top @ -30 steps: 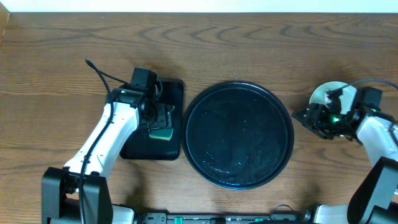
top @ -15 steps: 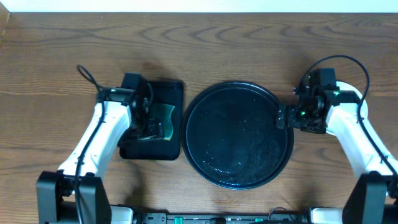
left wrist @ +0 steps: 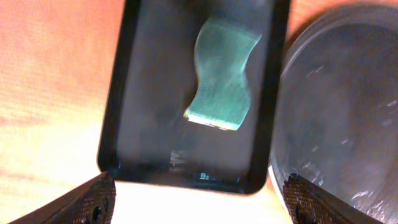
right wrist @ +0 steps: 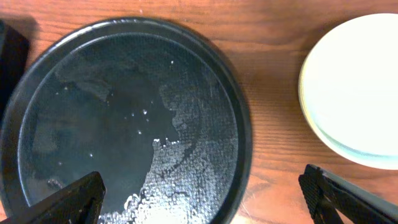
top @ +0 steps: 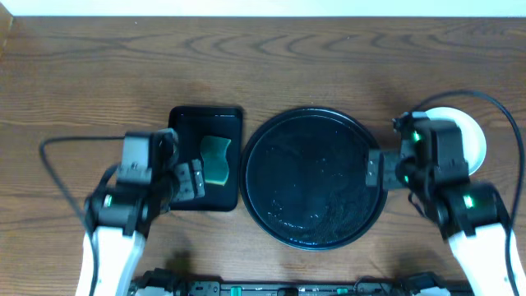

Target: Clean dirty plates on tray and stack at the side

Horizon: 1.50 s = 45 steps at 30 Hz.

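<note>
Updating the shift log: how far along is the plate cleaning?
Done: plates sit stacked right of the tray, which holds none; sponge lies in the small tray. In hand: nothing; left hand and right hand are open. Left: seemingly nothing.

A large round glossy black tray (top: 316, 140) is sitting in the centre of the brown wooden worktop (top: 82, 66), its surface glistening in patches. Just to its left, a smaller rectangular black tray (top: 205, 113) is holding a green sponge (top: 216, 160). The left gripper (top: 191, 179) is hovering over that tray's lower left part. The right gripper (top: 374, 170) is hanging over the round tray's right rim. At the right of the frame a pale round plate (top: 470, 141) is lying, partly hidden by the right arm.
</note>
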{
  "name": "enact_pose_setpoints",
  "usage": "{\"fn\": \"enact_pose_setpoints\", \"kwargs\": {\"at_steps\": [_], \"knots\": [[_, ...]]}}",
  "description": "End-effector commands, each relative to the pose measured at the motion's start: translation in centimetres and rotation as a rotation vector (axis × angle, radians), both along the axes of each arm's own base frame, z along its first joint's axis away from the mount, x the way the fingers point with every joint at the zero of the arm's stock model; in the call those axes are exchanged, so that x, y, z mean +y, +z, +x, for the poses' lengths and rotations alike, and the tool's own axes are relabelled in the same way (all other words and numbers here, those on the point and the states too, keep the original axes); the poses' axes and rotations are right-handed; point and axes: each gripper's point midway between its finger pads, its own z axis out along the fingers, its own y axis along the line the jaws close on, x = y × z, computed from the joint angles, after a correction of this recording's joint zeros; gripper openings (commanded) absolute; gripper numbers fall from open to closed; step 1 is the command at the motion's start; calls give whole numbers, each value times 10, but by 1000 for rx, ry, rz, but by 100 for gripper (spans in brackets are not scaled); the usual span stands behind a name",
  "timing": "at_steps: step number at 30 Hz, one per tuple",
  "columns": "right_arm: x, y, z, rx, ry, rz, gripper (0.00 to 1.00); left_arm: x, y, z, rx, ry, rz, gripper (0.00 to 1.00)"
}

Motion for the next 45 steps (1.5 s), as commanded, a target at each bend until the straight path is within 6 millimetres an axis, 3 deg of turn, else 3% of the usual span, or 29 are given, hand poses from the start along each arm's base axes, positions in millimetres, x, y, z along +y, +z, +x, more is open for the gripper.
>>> {"fn": "enact_pose_setpoints", "kwargs": {"at_steps": [1,6,13,30,32,37,45], "knots": [[-8,5,-19,-72,-42,5,99,1,17,-12,-161,-31,0,87],[-19,11,-39,-155,-65,2,99,2,33,-23,-261,-27,-10,88],[-19,-8,-58,-58,-49,-6,99,3,35,-24,-275,-27,-11,88],[-17,-10,-60,-46,-36,6,99,3,35,-24,-275,-27,-11,88],[-30,-9,-58,-57,-86,-53,99,3,35,-24,-275,-27,-12,88],[-33,-13,-66,-75,-91,-60,99,3,35,-24,-275,-27,-12,88],[-30,-11,-55,-324,-96,18,99,3,35,-24,-275,-27,-12,88]]}}
